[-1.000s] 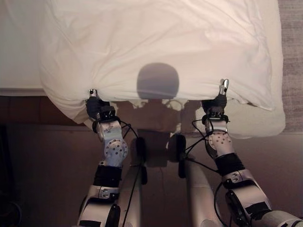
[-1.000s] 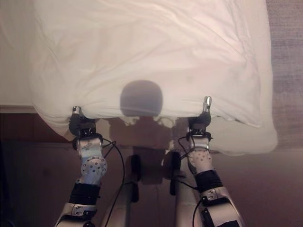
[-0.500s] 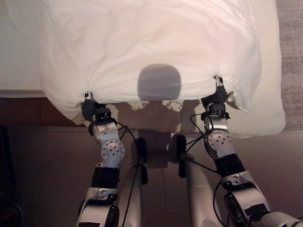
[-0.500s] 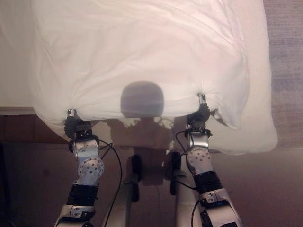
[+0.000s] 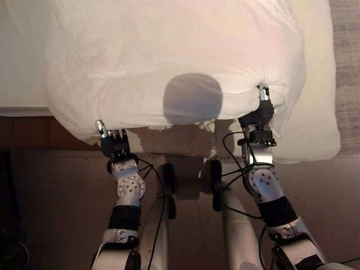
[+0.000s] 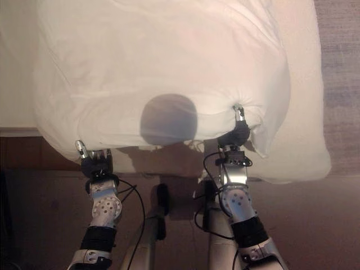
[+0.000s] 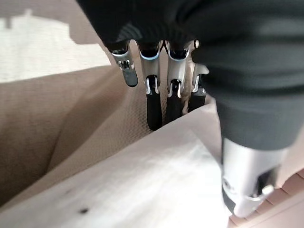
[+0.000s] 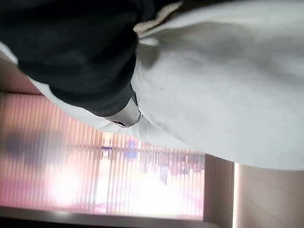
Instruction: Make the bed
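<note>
A puffy white duvet covers the bed, and its near edge hangs over the bed's side. My right hand is raised at the near right corner, shut on a puckered bunch of the duvet. That corner is folded in from the mattress sheet. My left hand sits just below the duvet's near left edge. In the left wrist view its fingers are straight, with white cloth lying between them and the thumb.
A cream sheet shows bare along the bed's right side. Dark wood of the bed frame runs under the near left edge. Grey carpet lies to the right of the bed.
My right hand has closed on its duvet corner and lifted it, uncovering more sheet. My left hand has let go of the edge, dropped back toward me and opened.
</note>
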You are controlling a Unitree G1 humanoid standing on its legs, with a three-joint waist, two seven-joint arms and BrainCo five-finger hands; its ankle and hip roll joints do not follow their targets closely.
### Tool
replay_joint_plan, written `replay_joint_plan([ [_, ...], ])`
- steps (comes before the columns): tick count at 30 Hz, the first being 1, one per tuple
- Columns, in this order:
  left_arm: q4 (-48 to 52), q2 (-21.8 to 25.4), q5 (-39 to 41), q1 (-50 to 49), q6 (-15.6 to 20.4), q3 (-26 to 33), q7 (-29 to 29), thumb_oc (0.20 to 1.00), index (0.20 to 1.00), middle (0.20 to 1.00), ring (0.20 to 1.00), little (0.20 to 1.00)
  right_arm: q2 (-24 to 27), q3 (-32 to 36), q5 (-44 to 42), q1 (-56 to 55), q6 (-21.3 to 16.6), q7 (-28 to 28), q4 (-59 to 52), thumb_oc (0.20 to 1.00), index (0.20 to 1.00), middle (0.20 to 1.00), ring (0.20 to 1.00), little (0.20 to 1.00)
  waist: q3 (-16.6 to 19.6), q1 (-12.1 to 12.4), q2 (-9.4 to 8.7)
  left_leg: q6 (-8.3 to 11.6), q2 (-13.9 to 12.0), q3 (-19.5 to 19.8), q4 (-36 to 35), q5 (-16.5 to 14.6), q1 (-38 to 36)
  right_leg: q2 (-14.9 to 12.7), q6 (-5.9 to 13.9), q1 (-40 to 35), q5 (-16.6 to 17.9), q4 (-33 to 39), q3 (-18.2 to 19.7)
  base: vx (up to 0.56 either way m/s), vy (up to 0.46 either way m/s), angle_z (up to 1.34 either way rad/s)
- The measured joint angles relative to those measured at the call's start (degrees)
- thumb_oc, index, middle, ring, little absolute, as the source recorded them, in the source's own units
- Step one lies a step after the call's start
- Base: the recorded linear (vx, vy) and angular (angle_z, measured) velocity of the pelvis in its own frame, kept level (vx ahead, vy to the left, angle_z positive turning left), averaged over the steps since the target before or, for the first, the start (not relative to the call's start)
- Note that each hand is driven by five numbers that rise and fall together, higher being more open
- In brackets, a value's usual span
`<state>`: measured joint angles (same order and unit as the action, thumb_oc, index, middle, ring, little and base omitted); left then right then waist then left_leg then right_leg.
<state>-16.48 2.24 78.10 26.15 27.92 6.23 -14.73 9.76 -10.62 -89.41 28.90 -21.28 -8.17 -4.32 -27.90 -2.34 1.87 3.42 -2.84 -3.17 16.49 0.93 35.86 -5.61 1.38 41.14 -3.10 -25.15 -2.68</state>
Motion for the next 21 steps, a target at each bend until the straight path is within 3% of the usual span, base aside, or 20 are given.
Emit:
replay_joint_plan([
  [9, -3.4, 0.2, 4.8, 4.7, 0.1, 0.4, 5.0, 1.000, 1.000, 1.000, 1.000, 1.000, 0.2, -1.6, -0.1, -0.7, -0.5, -1.7, -0.1, 0.200, 0.200, 0.200, 0.200, 0.200, 0.4, -1.5, -0.81, 0.16, -0.3, -0.1, 0.4, -0.3, 0.3, 0.4, 0.17, 0.1, 0.1, 0.2, 0.3, 0.00, 0.001, 0.00],
  [21, -4.8, 3.7, 6.4, 8.7, 0.6, 0.4, 7.8, 1.000, 1.000, 1.000, 1.000, 1.000, -0.2, -2.1, -1.5, -1.3, -0.5, -1.9, -0.1, 0.200, 0.200, 0.200, 0.200, 0.200, 2.0, -1.7, -4.30, 0.24, -0.8, -0.2, 2.5, -1.7, 1.2, 1.0, 0.23, 0.2, 0.1, 0.4, 0.6, 0.00, 0.001, -0.02],
])
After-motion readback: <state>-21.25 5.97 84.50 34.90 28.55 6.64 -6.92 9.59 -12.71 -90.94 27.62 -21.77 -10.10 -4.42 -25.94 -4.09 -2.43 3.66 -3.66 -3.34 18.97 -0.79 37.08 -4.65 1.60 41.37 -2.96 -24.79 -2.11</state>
